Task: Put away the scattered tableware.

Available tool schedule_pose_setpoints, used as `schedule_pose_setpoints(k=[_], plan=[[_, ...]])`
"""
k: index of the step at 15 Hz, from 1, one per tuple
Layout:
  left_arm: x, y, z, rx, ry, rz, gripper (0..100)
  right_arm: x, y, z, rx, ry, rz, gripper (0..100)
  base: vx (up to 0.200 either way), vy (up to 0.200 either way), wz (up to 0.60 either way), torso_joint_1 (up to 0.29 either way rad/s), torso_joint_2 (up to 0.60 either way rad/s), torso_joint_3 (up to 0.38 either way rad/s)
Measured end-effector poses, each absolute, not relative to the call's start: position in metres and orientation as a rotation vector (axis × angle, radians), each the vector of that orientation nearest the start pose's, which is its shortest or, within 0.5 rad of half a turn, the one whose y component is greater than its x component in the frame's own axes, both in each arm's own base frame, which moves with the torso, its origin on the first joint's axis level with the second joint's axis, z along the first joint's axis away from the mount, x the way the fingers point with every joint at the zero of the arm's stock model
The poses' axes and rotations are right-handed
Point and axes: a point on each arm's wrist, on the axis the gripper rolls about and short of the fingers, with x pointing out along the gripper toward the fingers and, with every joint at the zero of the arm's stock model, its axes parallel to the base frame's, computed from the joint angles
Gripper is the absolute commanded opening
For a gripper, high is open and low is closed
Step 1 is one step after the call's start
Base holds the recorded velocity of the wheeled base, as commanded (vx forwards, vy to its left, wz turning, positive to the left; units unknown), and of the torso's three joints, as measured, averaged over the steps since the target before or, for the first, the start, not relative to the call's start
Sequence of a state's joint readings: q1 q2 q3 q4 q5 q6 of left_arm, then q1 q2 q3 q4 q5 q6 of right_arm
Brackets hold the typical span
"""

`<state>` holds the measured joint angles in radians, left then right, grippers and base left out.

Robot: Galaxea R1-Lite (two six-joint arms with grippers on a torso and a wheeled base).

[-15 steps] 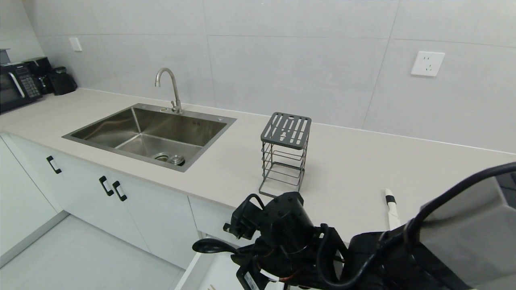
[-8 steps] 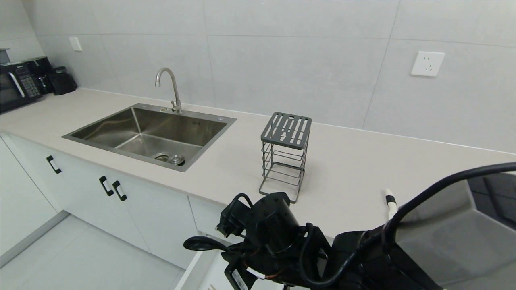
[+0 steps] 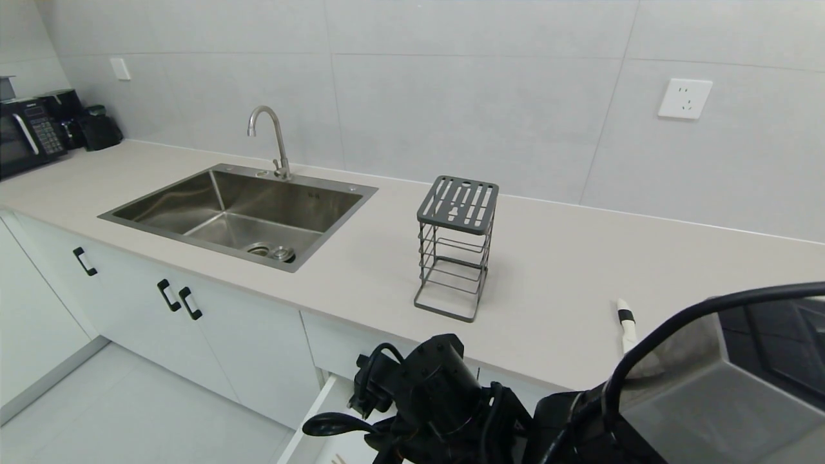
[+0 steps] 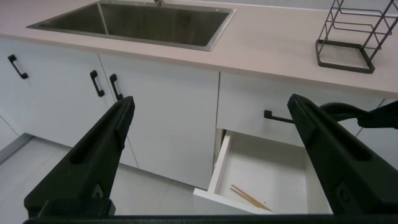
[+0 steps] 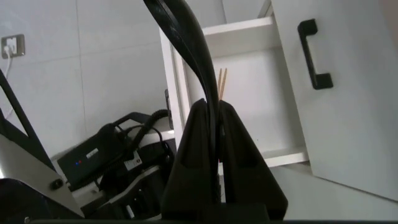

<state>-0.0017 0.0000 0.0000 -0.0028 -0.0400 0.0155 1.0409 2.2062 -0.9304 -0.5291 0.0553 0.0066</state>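
Chopsticks (image 4: 250, 198) inside open drawer (image 4: 273, 165)

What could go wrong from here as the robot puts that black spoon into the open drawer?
The right end effector grips the black spoon by its handle, with the bowl above a side wall of the open drawer; it could clip that wall going down.
Chopsticks already lie in the drawer; the spoon might land across them.
A white utensil lies near the front edge of the counter beside the right arm, which could knock it off.
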Motion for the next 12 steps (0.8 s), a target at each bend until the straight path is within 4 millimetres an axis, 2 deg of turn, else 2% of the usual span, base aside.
schedule_pose_setpoints(k=[4, 12], plan=[[-0.0228, -0.0009, 0.0758, 0.016, -0.004, -0.041, 100, 0.1899, 0.3247, 0.0251, -0.383, 0.687, 0.994, 0, 0.000, 0.000, 0.00, -0.170, 0.35, 0.170], [-0.0228, -0.0009, 0.0757, 0.016, -0.003, -0.041, 100, 0.1956, 0.3344, 0.0215, -0.371, 0.673, 0.996, 0, 0.000, 0.000, 0.00, -0.263, 0.52, 0.250]])
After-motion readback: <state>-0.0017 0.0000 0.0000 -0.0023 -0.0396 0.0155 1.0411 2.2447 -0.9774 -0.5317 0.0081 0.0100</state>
